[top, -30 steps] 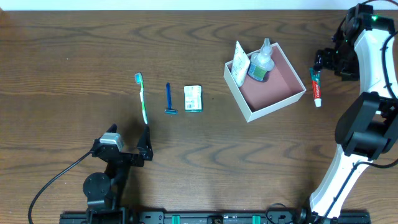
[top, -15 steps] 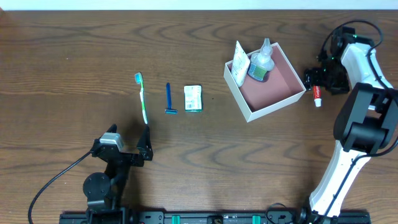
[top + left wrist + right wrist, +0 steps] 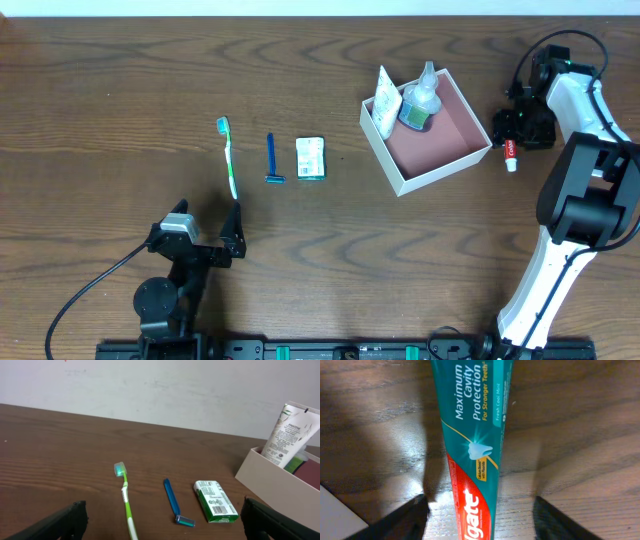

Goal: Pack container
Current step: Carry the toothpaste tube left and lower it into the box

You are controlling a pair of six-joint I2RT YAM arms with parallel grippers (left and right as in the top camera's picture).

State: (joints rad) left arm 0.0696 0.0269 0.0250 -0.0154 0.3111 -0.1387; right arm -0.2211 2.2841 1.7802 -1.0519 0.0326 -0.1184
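The container (image 3: 455,160), a square white-walled box with a pink inside, sits at the right and holds a white tube (image 3: 385,100) and a clear bottle (image 3: 420,98). Its wall shows in the left wrist view (image 3: 280,482). A toothpaste tube (image 3: 510,155) lies on the table right of the container. My right gripper (image 3: 522,128) is open right above it, its fingers on either side of the tube (image 3: 475,435). A green toothbrush (image 3: 229,156), blue razor (image 3: 271,158) and green packet (image 3: 311,158) lie in a row at centre left. My left gripper (image 3: 205,240) is open and empty near the front edge.
The table's far edge meets a white wall behind the items (image 3: 150,390). The right arm's body (image 3: 585,200) stands at the right edge. A cable (image 3: 90,290) runs from the left gripper to the front edge.
My right gripper has come down over the toothpaste tube, so only the tube's cap end shows from overhead. The left arm has not moved.
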